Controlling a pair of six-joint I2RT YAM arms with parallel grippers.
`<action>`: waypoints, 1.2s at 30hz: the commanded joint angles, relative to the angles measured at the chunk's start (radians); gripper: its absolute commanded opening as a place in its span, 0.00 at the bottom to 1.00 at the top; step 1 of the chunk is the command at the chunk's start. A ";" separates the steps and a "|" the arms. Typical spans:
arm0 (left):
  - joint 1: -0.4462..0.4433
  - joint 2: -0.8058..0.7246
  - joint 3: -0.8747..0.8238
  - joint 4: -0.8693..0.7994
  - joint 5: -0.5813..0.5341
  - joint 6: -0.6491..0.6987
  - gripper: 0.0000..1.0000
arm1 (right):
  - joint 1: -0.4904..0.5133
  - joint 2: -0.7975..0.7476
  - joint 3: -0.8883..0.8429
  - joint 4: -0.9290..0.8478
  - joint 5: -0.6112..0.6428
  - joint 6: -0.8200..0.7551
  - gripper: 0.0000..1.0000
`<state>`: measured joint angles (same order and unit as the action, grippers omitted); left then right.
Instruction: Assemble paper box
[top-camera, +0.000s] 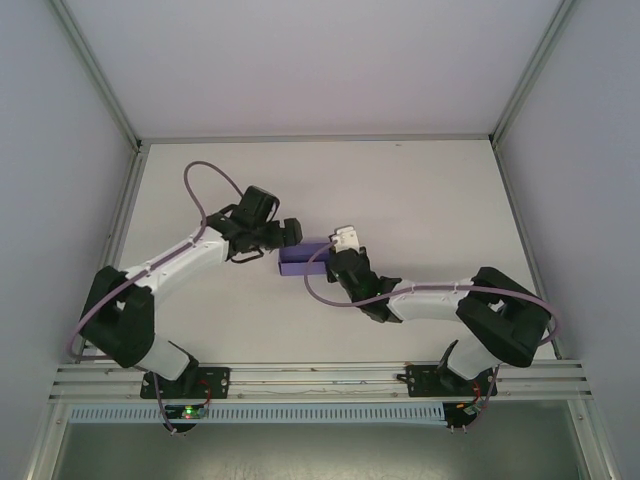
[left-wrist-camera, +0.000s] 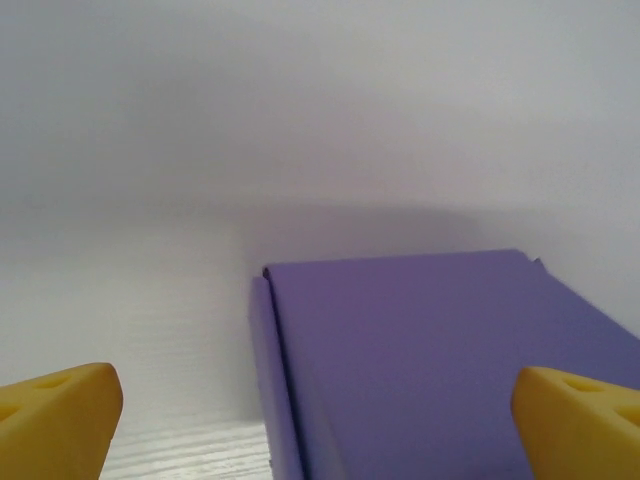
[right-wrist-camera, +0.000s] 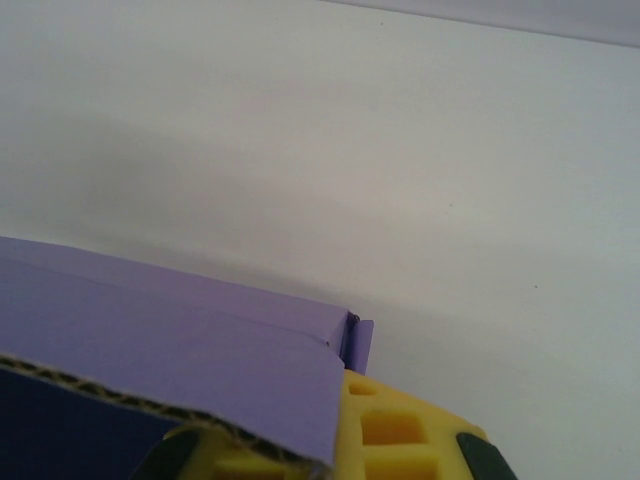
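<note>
**Inspector:** Where is the paper box (top-camera: 303, 262) lying?
**Assessor:** On the table (top-camera: 420, 190), long axis running left to right between both arms.
**Inspector:** Grippers?
**Assessor:** The left gripper (left-wrist-camera: 320, 440) is standing released, straddling the box's left end. The right gripper (top-camera: 335, 250) is apparently pinching its right-end wall.

The left arm (top-camera: 170, 265) and right arm (top-camera: 440, 300) have white link shells between bulky black joint housings. A mauve cable (top-camera: 195, 185) runs along each. Their black bases (top-camera: 185, 385) carry red wires. The left fingers (left-wrist-camera: 55, 410) are yellow with small recesses; the right fingers (right-wrist-camera: 390, 430) are yellow with square recesses.
</note>
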<state>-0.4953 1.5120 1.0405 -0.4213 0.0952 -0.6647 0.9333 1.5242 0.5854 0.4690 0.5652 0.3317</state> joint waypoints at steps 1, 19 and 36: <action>0.003 0.027 -0.053 0.066 0.087 -0.067 0.97 | 0.026 0.031 -0.011 -0.042 0.019 -0.031 0.08; 0.015 0.042 -0.246 0.256 0.059 -0.064 0.77 | 0.081 -0.150 -0.089 -0.323 -0.039 0.055 0.48; 0.177 0.135 -0.396 0.714 0.424 -0.049 0.51 | -0.218 -0.319 -0.075 -0.309 -0.464 0.086 0.98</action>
<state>-0.3622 1.6073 0.6888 0.1753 0.4141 -0.7094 0.7704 1.2224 0.4839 0.1349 0.2745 0.3916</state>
